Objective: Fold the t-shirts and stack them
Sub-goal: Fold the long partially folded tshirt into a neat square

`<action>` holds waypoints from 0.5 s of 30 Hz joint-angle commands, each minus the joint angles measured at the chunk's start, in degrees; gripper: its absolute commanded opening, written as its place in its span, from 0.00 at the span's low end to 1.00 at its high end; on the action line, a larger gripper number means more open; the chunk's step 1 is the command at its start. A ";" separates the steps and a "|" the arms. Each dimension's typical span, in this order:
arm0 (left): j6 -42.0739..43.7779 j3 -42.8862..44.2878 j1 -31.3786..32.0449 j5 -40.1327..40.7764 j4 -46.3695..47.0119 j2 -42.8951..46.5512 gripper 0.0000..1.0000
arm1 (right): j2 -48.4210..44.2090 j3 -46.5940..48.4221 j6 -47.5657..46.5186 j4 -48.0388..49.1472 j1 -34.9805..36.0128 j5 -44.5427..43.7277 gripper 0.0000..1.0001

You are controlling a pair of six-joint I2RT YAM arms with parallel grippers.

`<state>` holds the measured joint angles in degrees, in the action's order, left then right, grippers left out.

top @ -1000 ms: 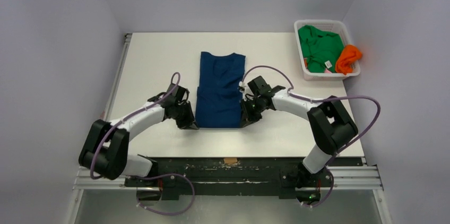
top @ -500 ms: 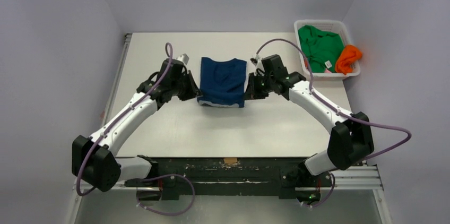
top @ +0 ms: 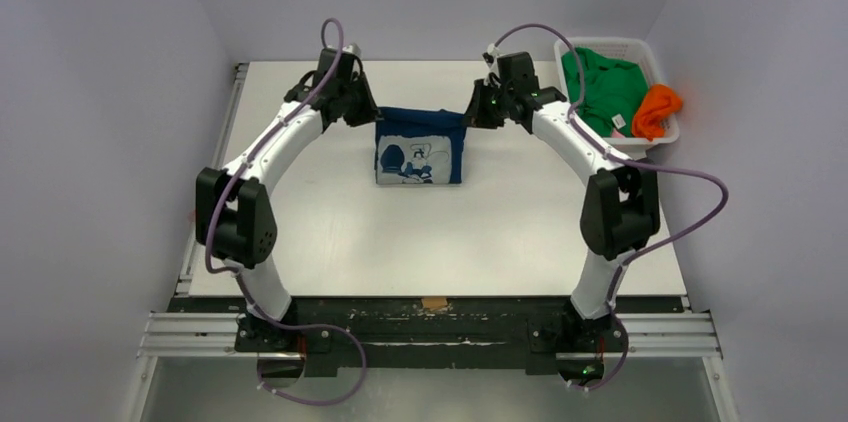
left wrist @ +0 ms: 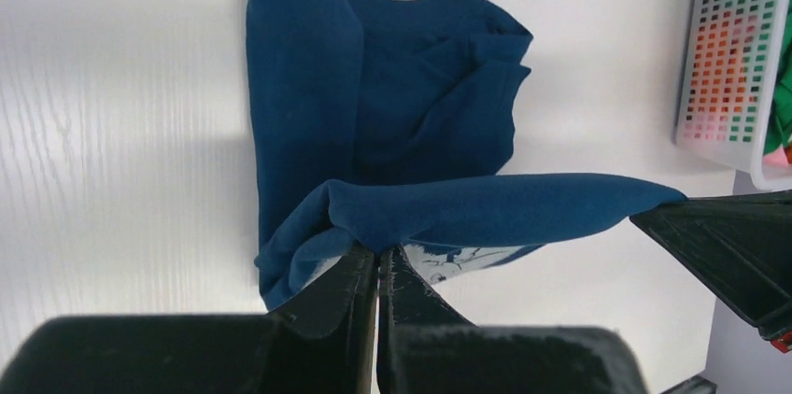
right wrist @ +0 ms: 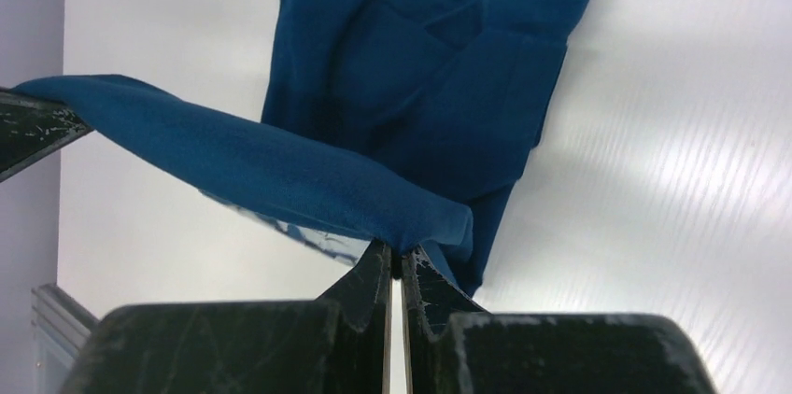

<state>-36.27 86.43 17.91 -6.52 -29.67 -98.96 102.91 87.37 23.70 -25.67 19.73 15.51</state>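
The dark blue t-shirt (top: 420, 147) lies on the middle of the table, its lower half lifted and turned over so the pale cartoon print (top: 412, 160) faces up. My left gripper (top: 372, 120) is shut on the left end of the raised hem (left wrist: 467, 212), and my right gripper (top: 470, 120) is shut on the right end (right wrist: 280, 170). The hem hangs taut between them above the collar half (left wrist: 392, 86) lying flat on the table. The left gripper (left wrist: 378, 254) and right gripper (right wrist: 397, 259) each pinch bunched cloth. A green t-shirt (top: 600, 87) and an orange t-shirt (top: 655, 112) lie crumpled in the basket.
A white lattice basket (top: 597, 44) stands at the table's far right corner, close to my right arm, and its wall (left wrist: 738, 58) shows in the left wrist view. White walls close in the table on the left, back and right.
Both arms carried the shirt's near hem up and away from the bases to the far end of the shirt. The lower half turned over and the print now shows.
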 commanded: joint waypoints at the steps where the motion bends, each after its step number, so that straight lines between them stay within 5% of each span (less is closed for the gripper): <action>1: 3.50 8.44 -2.04 0.74 -1.38 -7.39 0.00 | 5.43 6.44 0.90 1.76 -1.86 -0.27 0.00; 11: 4.64 28.69 -3.79 -0.11 -8.69 -26.24 0.00 | 23.71 21.42 2.59 1.25 -3.38 -2.71 0.04; 13: 4.39 33.19 -4.21 -1.73 -10.22 -30.00 0.08 | 25.66 24.03 3.22 1.28 -3.53 -4.89 0.14; 15: 4.58 37.59 -4.49 -3.79 -11.59 -33.15 0.32 | 27.55 27.51 3.65 -0.38 -3.72 -6.67 0.28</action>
<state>-33.08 115.24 14.92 -7.57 -38.22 -127.90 129.58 107.63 26.11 -24.93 16.99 13.56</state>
